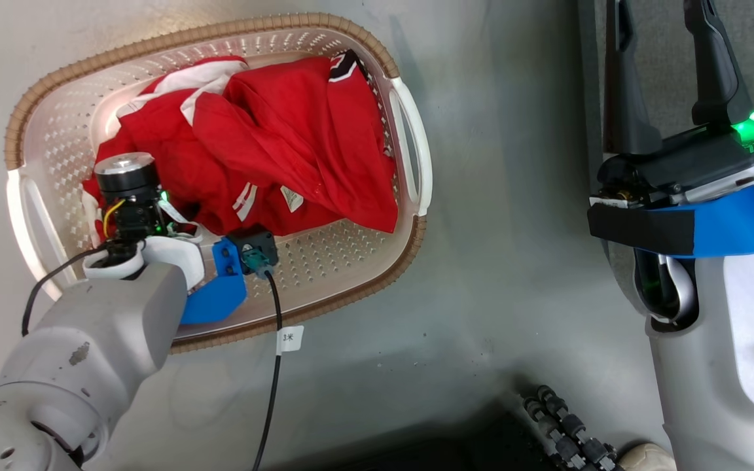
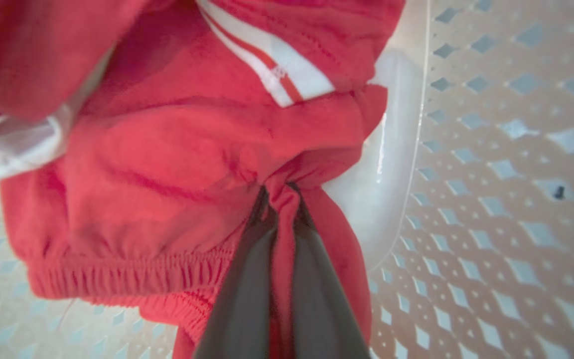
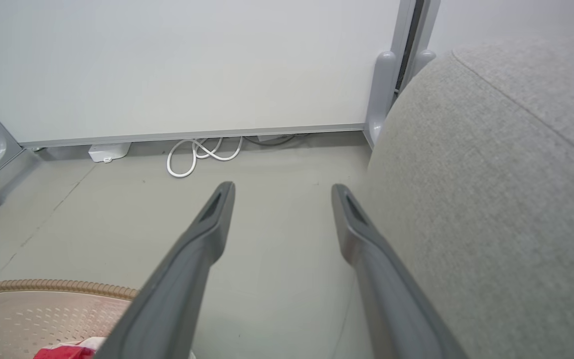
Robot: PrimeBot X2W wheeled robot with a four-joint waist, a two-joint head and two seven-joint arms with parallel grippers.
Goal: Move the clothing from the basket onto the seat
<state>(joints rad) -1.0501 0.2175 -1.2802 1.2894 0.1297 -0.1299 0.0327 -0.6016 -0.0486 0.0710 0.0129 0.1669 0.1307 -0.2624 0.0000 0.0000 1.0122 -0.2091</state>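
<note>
The left gripper (image 2: 279, 197) reaches into the basket (image 1: 334, 252) near its left end, its jaws pinched tight on a fold of the clothing (image 1: 285, 131) heaped inside. The right gripper (image 3: 281, 192) hangs wide open and empty beside the rounded corner of the seat (image 3: 491, 199).

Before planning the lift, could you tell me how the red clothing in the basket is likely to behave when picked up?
Probably floppy: the clothing bunches into creases where the left gripper pinches it, so it should drape and trail. Likely light, as thin fabric. Trailing folds might snag the basket rim.
</note>
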